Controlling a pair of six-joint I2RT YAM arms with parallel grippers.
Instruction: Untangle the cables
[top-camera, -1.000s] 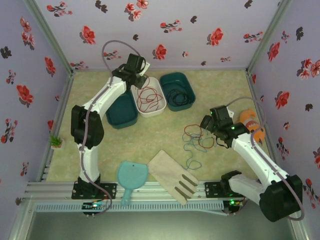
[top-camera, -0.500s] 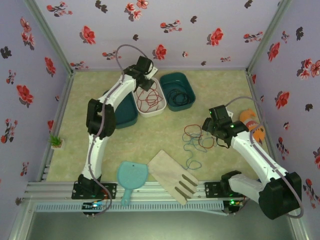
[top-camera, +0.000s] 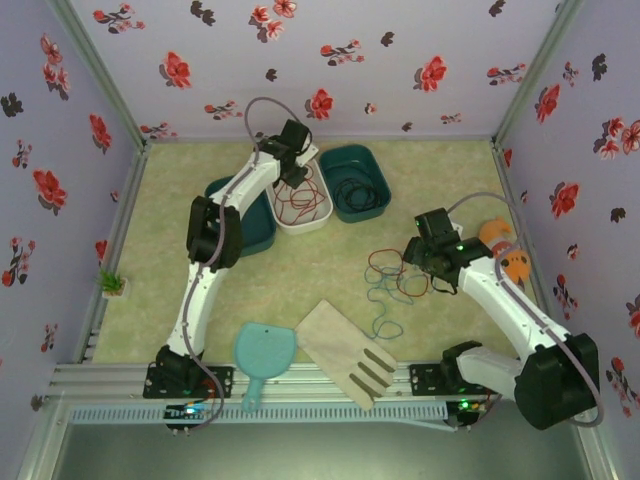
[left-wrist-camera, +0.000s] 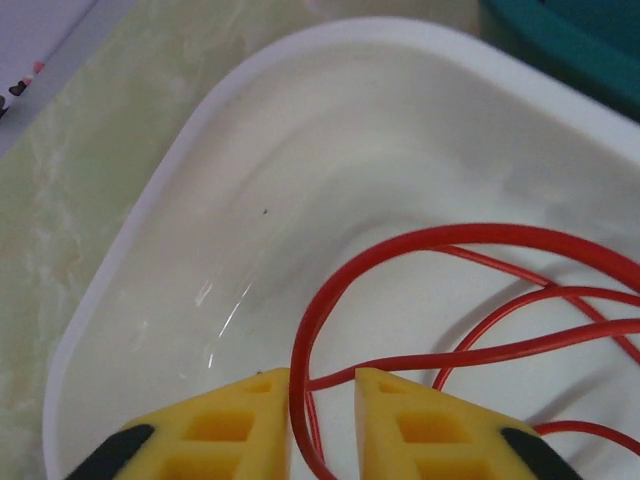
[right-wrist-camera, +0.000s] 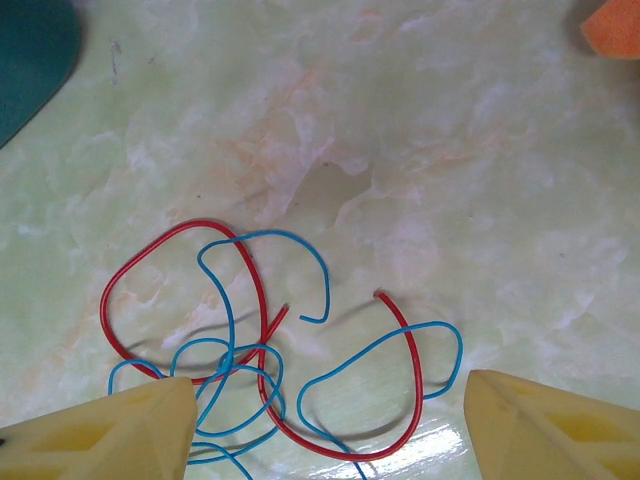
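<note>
A red cable (top-camera: 300, 200) lies coiled in the white bin (top-camera: 300, 228). My left gripper (top-camera: 297, 166) hangs over that bin. In the left wrist view its yellow fingers (left-wrist-camera: 240, 420) stand slightly apart, so the left gripper (left-wrist-camera: 322, 385) is open, and a strand of red cable (left-wrist-camera: 420, 240) runs through the gap against the white bin (left-wrist-camera: 190, 210). A black cable (top-camera: 352, 193) sits in a teal bin (top-camera: 385, 195). On the table a short red cable (right-wrist-camera: 180, 225) and a blue cable (right-wrist-camera: 275, 233) lie tangled (top-camera: 390, 275). My right gripper (top-camera: 412, 260) (right-wrist-camera: 328, 385) is open wide just above them.
A second teal bin (top-camera: 245, 228) stands left of the white one. An orange object (top-camera: 505, 255) lies right of my right arm. A teal dustpan (top-camera: 262, 355) and a wooden slotted board (top-camera: 345, 350) rest near the front edge. A small plant (top-camera: 112, 283) sits at the left wall.
My left arm swung right over the white bin and its jaws parted from shut. My right gripper shifted slightly and its jaws narrowed a little.
</note>
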